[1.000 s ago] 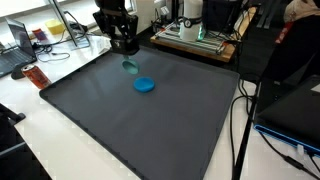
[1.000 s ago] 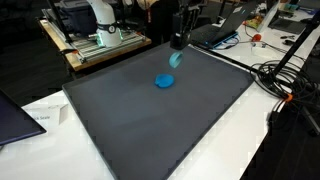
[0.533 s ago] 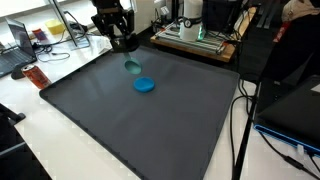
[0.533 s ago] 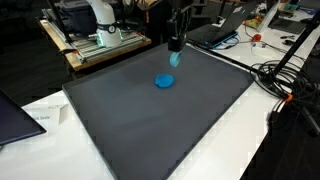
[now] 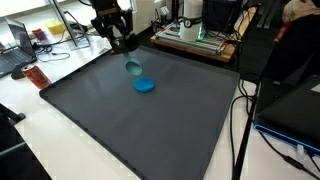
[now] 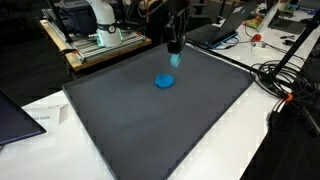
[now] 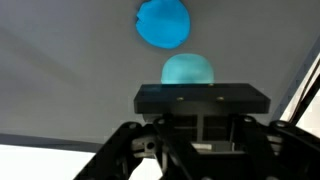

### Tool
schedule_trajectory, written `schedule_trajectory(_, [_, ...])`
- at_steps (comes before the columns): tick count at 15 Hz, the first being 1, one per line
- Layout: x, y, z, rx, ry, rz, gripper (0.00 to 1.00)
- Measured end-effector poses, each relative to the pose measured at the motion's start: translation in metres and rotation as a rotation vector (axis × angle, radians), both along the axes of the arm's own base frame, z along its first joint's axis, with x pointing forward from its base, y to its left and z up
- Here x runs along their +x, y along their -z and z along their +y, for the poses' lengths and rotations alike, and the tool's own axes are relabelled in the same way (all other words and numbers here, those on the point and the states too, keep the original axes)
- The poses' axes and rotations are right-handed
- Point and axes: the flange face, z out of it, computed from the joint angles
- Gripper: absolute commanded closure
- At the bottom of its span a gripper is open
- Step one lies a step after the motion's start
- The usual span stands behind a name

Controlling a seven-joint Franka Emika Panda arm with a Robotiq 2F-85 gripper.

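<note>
Holding teal piece (image 5: 133, 67) in gripper (image 5: 128, 55), clamped on its top, nothing else in hand. Hangs just beside blue disc (image 5: 145, 85), on disc's robot side, apart from it, not touching. Reads as a carry close to disc, well above mat (image 5: 120, 130).

Doing it well, as a judgement:
- Move slow and hold wrist level, to stop swing or slip from a narrow pinch.
- Confirm height over disc before any sideways move, to avoid clipping disc's edge.
- Avoid extra squeeze; already stopped by piece.

Can tell from both exterior views that piece's bottom is well clear of mat.

View differences:
- Both exterior views give the gap from piece (image 6: 176, 60) to disc (image 6: 164, 81) and gripper height above disc, but hide finger contact.
- Wrist view puts piece (image 7: 188, 70) right ahead of gripper (image 7: 200, 97), with disc (image 7: 163, 24) beyond and slightly off to one side. Good for lining up, useless for height or tilt.
</note>
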Motion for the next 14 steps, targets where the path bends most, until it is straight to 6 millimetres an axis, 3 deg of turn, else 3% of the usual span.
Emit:
schedule_trajectory(7, [0.008,0.016,-0.019,0.03,0.016,0.023,0.77])
schedule_trajectory(14, [0.017,0.039,-0.072,0.235,-0.05,0.058,0.77])
